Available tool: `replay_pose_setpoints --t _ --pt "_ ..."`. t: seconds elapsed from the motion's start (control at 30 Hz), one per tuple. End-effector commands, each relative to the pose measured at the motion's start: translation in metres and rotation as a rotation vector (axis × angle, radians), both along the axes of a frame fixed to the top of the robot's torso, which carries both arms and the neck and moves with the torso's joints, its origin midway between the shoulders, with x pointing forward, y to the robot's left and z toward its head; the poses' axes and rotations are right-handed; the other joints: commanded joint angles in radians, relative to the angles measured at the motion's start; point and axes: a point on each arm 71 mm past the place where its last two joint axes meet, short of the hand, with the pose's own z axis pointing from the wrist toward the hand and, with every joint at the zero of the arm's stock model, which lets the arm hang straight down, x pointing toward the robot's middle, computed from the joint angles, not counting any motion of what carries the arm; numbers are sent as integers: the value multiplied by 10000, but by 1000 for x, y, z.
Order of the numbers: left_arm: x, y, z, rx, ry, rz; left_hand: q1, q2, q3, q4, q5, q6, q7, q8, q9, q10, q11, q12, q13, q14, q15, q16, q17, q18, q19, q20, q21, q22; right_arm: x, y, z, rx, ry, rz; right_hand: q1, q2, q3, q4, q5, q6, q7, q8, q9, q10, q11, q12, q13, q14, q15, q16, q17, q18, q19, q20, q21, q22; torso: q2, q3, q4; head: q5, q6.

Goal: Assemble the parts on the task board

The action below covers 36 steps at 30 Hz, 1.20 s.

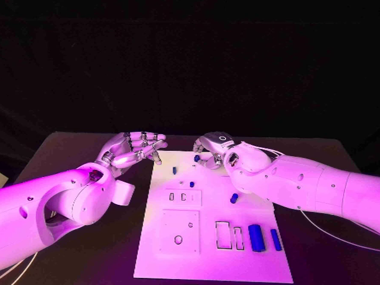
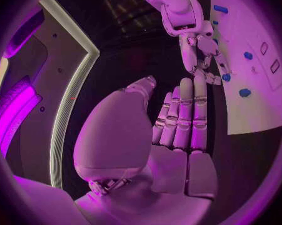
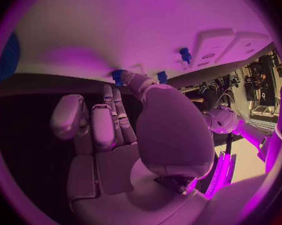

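The white task board lies in the middle of the table. My right hand reaches down over its far edge, and with its fingers still open, its thumb is at a small blue part, which also shows in the right wrist view and the left wrist view. My left hand hovers off the board's far left corner, fingers stretched out side by side, holding nothing. Other blue parts lie on the board: a small peg, another, a short one, and two long bars at the near right.
The board has raised plates with slots, one in the middle, one nearer, and open rectangular slots beside the long bars. Black table surrounds the board. My left forearm hangs over the table's left side.
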Motion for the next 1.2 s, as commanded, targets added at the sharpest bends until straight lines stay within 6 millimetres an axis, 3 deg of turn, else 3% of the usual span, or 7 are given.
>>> replay_pose_setpoints --t 0.03,0.3,0.7,0.77,0.8,0.83,1.2 --pt "0 -1 2 -62 -51 -160 16 27 53 -7 -67 -90 134 -45 13 -48 35 -33 8 -63 -20 38 -11 41 -62 -6 70 16 -5 -5 3 147 -52 137 753 566 -2249 371 132 -177 -75 -202 90 -728 87 349 -121 -75 111 -180 -390 251 -209 77 -880 -944 -12 1 -16 -7 19" --pt "1 5 2 -28 -44 -35 16 27 53 -7 -67 -90 134 -45 13 -48 35 -33 8 -63 -20 38 -11 41 -62 -6 70 16 -20 -41 21 598 40 -176 1913 625 -4066 2000 193 -107 -126 -379 257 -983 51 1181 -166 -76 65 -176 -541 248 5 23 -1120 -1023 -57 30 -141 4 96" --pt "3 9 0 -13 -20 64 14 25 53 -7 -69 -92 134 -46 14 -49 35 -33 9 -66 -18 40 -13 41 -70 -4 80 23 -20 -120 36 1380 1341 -1873 1891 804 -3859 2094 197 56 -5 -505 343 958 -282 2140 213 272 -191 541 841 -115 728 -205 453 988 -131 113 -339 -121 147" --pt "3 9 0 -14 -19 66 14 25 53 -7 -69 -92 134 -46 14 -49 35 -33 9 -66 -18 40 -13 41 -70 -4 80 23 -17 -129 35 1277 1710 -2122 1964 506 -3859 2030 1040 364 -302 -391 426 2955 -730 4199 1520 486 -546 1033 1850 -355 1135 -503 1528 2327 -126 123 -341 -115 141" --pt "3 9 0 -15 -18 63 14 25 53 -7 -69 -92 134 -46 14 -49 35 -33 9 -66 -18 40 -13 41 -70 -4 80 23 -16 -132 34 1247 1839 -2212 1874 453 -3762 2079 1089 345 -321 -460 458 2349 -716 7558 5131 501 -648 1207 2156 -434 1163 -597 1772 2636 -122 116 -315 -130 131" --pt "4 9 0 -16 -17 59 14 25 53 -7 -69 -92 134 -46 14 -49 35 -33 9 -66 -18 40 -13 41 -70 -4 80 23 -15 -135 33 1217 1951 -2299 1844 496 -3685 1976 1224 325 -334 -416 549 2839 -628 11652 9787 649 -317 1558 2903 -525 1315 -448 2242 3236 -117 121 -312 -144 123" --pt "5 9 -1 -18 -3 41 14 25 53 -7 -69 -92 134 -46 14 -49 35 -33 9 -66 -18 40 -13 41 -70 -4 80 23 -6 -142 27 960 2571 -2842 1174 547 -4141 2095 605 -324 140 -482 702 4863 -257 14684 14211 986 -104 2248 5081 -809 1748 -121 3355 4707 -83 142 -262 -198 61"
